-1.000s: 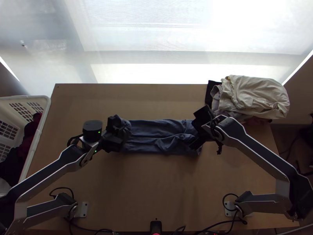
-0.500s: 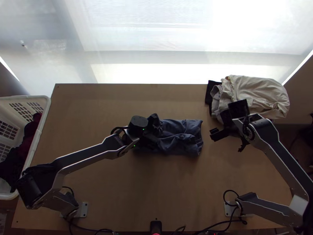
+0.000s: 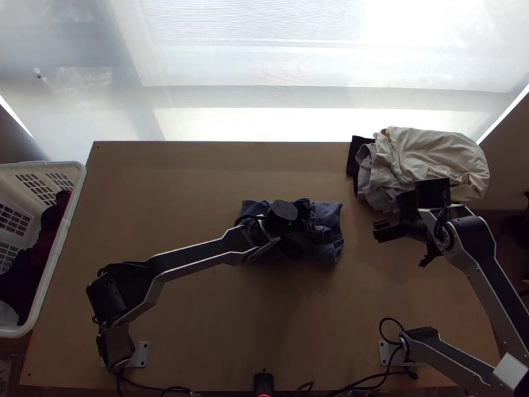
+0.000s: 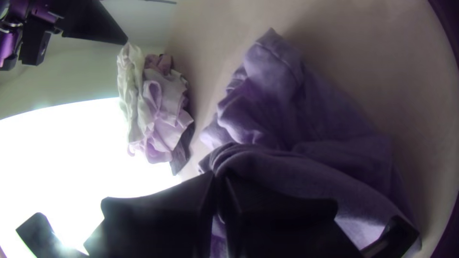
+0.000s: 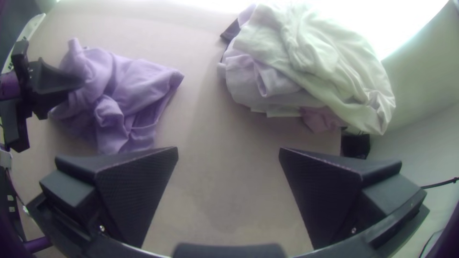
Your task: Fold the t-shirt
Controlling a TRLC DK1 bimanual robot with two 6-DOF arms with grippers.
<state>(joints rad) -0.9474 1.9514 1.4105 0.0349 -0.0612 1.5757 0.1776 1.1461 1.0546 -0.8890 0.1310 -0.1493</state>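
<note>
The blue-grey t-shirt [image 3: 327, 221] lies bunched and partly doubled over near the middle of the bench [image 3: 185, 185], its longer direction, so far as the part beneath the left gripper [image 4: 219, 177] can be judged, running left to right across the top view. That gripper is plainly the nearer: it is right over the cloth, jaws clenched on a raised fold, with the rest of the garment spreading out in front of it towards the right end. The right gripper [image 5: 228, 150] is off to the right, its jaws wide apart with nothing between them, beside the heap of pale clothes [image 3: 430, 155]; from there the shirt lies to the left, across a short stretch of bare wood. The coming move seems to turn on that line: the pinched fold should go rightward along the long axis and be laid flat over the right end, edges matched. The fold looks part made; let go too soon, it could slump into a crumpled lump, as the creases there already suggest.
</note>
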